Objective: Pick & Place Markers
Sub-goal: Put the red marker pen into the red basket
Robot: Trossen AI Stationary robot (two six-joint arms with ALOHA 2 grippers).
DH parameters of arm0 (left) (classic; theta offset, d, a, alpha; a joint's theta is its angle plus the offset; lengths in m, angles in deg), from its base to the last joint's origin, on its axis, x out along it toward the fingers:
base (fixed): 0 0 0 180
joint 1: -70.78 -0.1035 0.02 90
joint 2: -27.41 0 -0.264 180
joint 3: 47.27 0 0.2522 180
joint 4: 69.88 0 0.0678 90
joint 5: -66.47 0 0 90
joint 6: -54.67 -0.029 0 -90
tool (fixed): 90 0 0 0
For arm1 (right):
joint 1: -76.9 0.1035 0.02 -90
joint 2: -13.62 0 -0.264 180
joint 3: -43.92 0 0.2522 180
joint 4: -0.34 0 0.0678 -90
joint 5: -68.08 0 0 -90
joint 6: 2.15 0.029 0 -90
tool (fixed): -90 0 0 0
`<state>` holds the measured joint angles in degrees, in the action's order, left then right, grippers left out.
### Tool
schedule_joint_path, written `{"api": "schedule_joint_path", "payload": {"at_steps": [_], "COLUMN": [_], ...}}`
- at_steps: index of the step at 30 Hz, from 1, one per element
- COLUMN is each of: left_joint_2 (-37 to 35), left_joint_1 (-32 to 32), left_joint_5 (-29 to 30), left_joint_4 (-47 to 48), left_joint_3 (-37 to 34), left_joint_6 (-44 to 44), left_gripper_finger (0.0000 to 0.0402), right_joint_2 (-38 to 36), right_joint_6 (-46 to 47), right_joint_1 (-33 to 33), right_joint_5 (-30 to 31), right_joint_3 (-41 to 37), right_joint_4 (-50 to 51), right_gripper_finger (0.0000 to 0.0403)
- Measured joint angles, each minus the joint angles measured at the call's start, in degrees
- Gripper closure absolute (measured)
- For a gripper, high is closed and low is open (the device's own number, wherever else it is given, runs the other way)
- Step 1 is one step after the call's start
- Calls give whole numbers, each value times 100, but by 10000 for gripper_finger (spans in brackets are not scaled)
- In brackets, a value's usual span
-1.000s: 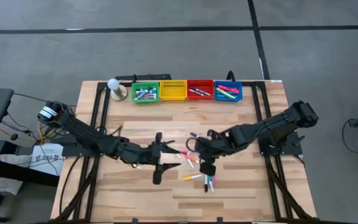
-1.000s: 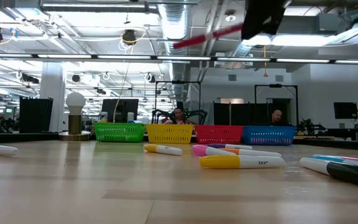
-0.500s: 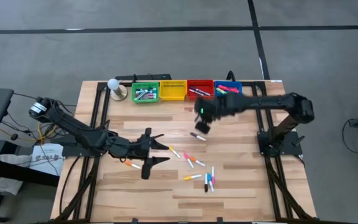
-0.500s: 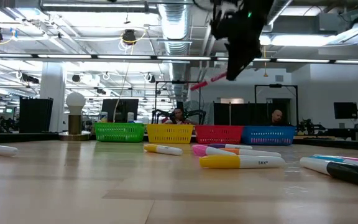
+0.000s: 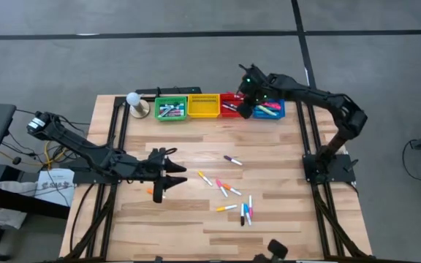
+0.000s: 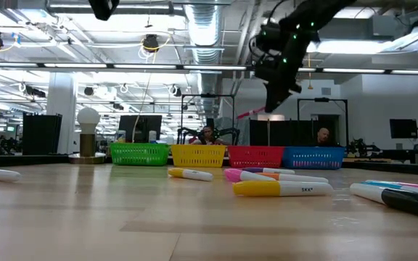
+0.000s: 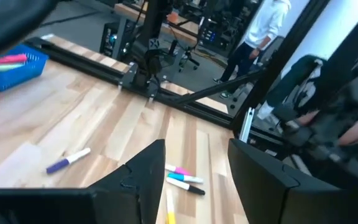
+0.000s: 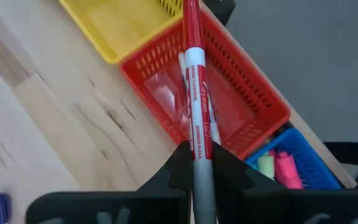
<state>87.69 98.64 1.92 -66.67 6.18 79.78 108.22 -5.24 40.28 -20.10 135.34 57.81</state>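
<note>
A wooden slatted table is seen from above, with two dark robot arms reaching over it. Along its far edge stand four small plastic mesh bins in a row: a green bin, a yellow bin, a red bin and a blue bin, the green one leftmost. Each bin except the yellow one holds a few markers.

The right gripper hangs above the red bin, near where it meets the blue one. Its two fingers are pressed together on a red-capped marker with a white barrel, which points down toward the red bin and is off the table.

The left gripper is held well above the left-centre of the table, its fingers spread apart with nothing between them. An orange marker lies just beside it on the near side.

More thin capped markers lie loose on the middle of the table: a purple marker alone toward the far side, and a scattered group of pink, orange, yellow and blue markers nearer the front.

A white ball-shaped lamp on a round base stands left of the green bin. People show in the room beyond the table.
</note>
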Motion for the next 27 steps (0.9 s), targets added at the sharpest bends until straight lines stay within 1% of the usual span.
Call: {"api": "schedule_joint_path", "payload": {"at_steps": [5,9,11,16,21,27], "left_joint_2": [-79,-65,-53,-23,-11,-8], "left_joint_1": [0,0,0,0,0,0], "left_joint_5": [185,398,414,455,498,498], "left_joint_4": [-17,-20,-34,-35,-33,-36], "left_joint_3": [-131,-138,-139,-138,-138,-138], "left_joint_6": [219,221,221,221,221,221], "left_gripper_finger": [227,227,227,227,227,227], "right_joint_2": [420,698,780,794,793,792], "right_joint_6": [-320,-402,-448,-482,-522,-741], "right_joint_1": [-220,-203,-150,-98,-175,-127], "right_joint_5": [-52,-95,-154,-143,-166,-149], "right_joint_3": [5,5,8,10,10,10], "right_joint_4": [-38,-46,-78,-178,-243,-624], "right_gripper_finger": [372,381,381,362,358,339]}}
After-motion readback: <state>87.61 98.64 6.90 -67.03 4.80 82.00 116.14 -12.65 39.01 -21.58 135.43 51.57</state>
